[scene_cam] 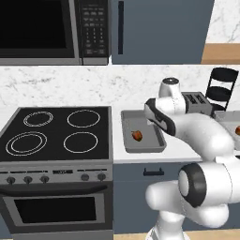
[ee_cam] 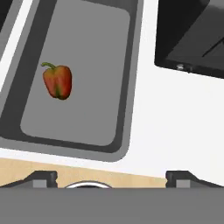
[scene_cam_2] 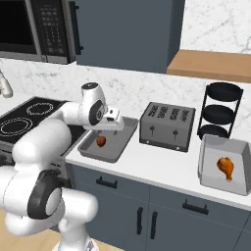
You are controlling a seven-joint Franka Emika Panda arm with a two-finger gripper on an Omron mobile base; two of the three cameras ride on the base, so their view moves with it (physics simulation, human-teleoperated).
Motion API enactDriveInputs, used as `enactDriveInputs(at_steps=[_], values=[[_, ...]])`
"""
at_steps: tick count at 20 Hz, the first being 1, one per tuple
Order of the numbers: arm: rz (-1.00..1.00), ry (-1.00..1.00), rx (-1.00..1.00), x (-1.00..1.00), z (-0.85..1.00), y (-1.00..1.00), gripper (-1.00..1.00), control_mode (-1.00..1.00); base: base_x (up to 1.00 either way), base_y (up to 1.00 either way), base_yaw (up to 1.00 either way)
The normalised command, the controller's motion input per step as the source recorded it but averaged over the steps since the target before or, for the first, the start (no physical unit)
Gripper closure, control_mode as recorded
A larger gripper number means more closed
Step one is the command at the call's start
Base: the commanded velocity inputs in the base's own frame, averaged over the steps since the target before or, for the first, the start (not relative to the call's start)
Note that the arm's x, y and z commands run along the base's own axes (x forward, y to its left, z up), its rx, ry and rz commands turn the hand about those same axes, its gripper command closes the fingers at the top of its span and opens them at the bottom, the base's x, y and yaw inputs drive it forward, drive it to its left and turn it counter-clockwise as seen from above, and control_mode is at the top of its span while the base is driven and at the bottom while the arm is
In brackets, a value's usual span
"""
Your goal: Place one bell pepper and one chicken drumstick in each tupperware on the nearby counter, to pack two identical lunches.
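Observation:
A red bell pepper (ee_cam: 57, 81) lies alone in the left grey tupperware (ee_cam: 87, 65), toward its front end. In the right base view this pepper (scene_cam_2: 101, 141) sits in that tray (scene_cam_2: 117, 139) just right of the stove. My gripper (scene_cam_2: 111, 127) hangs above the tray, open, with nothing between its fingertips (ee_cam: 43, 177). The pepper (scene_cam: 137, 136) lies below and apart from them. A second tupperware (scene_cam_2: 223, 147) at the counter's right end holds one chicken drumstick (scene_cam_2: 225, 167). Both trays stand on the white counter (scene_cam_2: 162, 162).
A silver toaster (scene_cam_2: 166, 126) stands between the two trays, toward the back. A black three-tier rack (scene_cam_2: 220, 110) is behind the right tray. The black stovetop (scene_cam: 56, 131) lies left of the counter, with a microwave (scene_cam: 47, 28) above it.

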Motion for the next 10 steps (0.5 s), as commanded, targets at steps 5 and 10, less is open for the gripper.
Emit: enactDriveInputs(at_steps=[5,10], values=[[0.00,-0.07,0.04,-0.60,0.47,-0.45,-1.00,1.00,-0.40,-0.40,0.00],[0.00,0.00,0.00,0.00,0.00,0.00,-1.00,1.00,-1.00,-1.00,0.00]])
